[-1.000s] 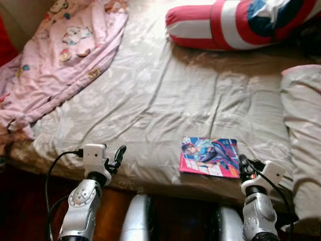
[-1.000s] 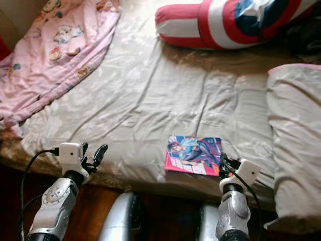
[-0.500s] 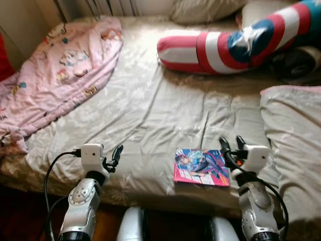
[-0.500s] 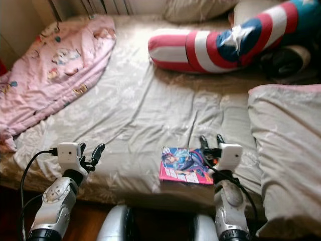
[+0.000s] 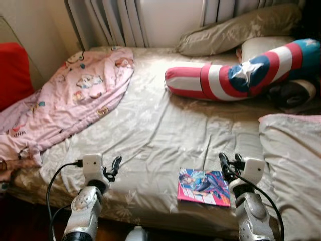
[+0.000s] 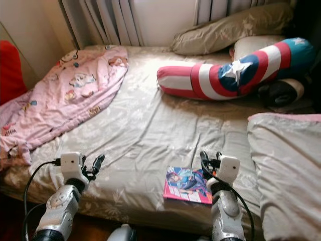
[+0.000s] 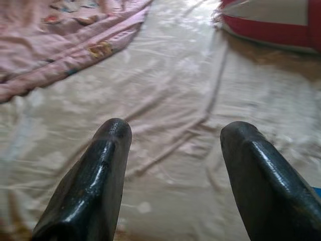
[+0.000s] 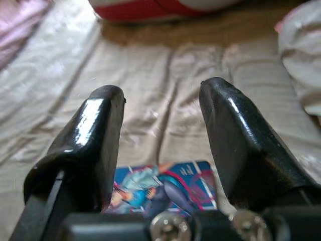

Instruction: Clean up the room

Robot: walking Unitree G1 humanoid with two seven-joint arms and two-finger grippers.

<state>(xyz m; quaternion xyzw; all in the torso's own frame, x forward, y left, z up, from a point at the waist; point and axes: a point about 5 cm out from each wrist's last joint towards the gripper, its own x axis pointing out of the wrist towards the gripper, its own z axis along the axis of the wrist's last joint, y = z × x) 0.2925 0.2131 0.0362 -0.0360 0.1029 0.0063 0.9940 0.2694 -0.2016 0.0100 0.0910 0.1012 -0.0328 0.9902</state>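
A bright comic book [image 5: 203,187] lies flat on the beige bed sheet [image 5: 155,135], close to the near edge. My right gripper [image 5: 229,163] hovers well above the book's right edge, open and holding nothing. Between its fingers the right wrist view catches the book's cover [image 8: 160,188]. My left gripper [image 5: 112,168] hangs over the sheet near the front edge, well left of the book. It is open and empty, as its fingers [image 7: 100,170] show.
A crumpled pink blanket [image 5: 65,105] covers the bed's left side. A red, white and blue bolster [image 5: 235,75] and a grey pillow [image 5: 235,35] lie at the back. A pale duvet [image 5: 293,160] fills the right side. At far left stands a red cushion [image 5: 12,75].
The camera has tilted up, so more of the bed's far end shows. My right gripper has risen at the book's right edge. The left gripper has risen too.
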